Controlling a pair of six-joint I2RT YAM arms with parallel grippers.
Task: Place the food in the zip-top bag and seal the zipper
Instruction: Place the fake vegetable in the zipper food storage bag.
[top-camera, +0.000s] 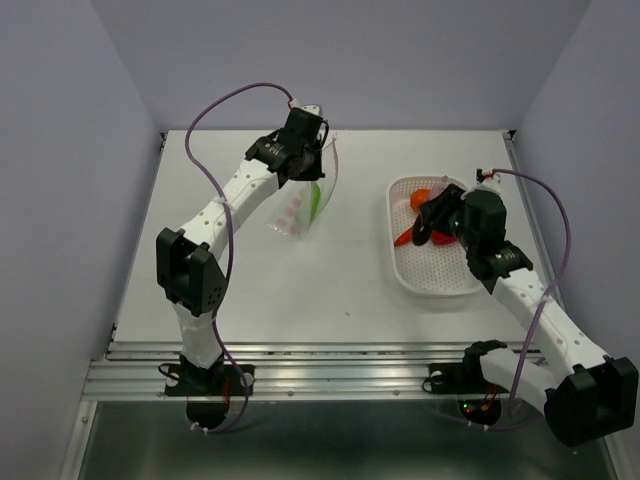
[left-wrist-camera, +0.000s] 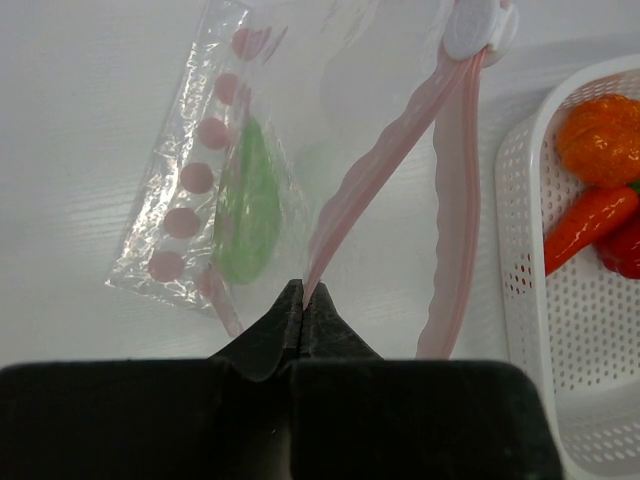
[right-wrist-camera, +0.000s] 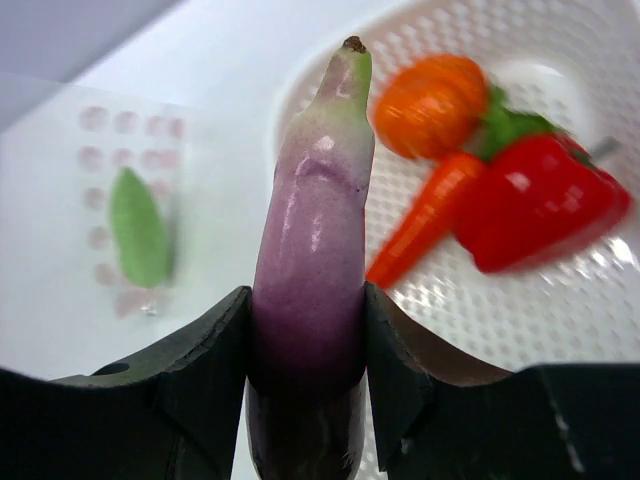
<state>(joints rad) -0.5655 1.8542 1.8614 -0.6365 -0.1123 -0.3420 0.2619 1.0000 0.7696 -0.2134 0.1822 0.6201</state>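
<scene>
The clear zip-top bag with pink dots hangs near the table's back middle, its mouth lifted. A green pod lies inside it. My left gripper is shut on the bag's pink zipper strip; the white slider tab is at the strip's far end. My right gripper is shut on the purple eggplant and holds it above the white basket. The orange fruit, carrot and red pepper lie in the basket. The bag also shows blurred in the right wrist view.
The white perforated rectangular basket stands at the right of the table, under my right gripper. Walls close in the table on the left, back and right. A metal rail runs along the near edge.
</scene>
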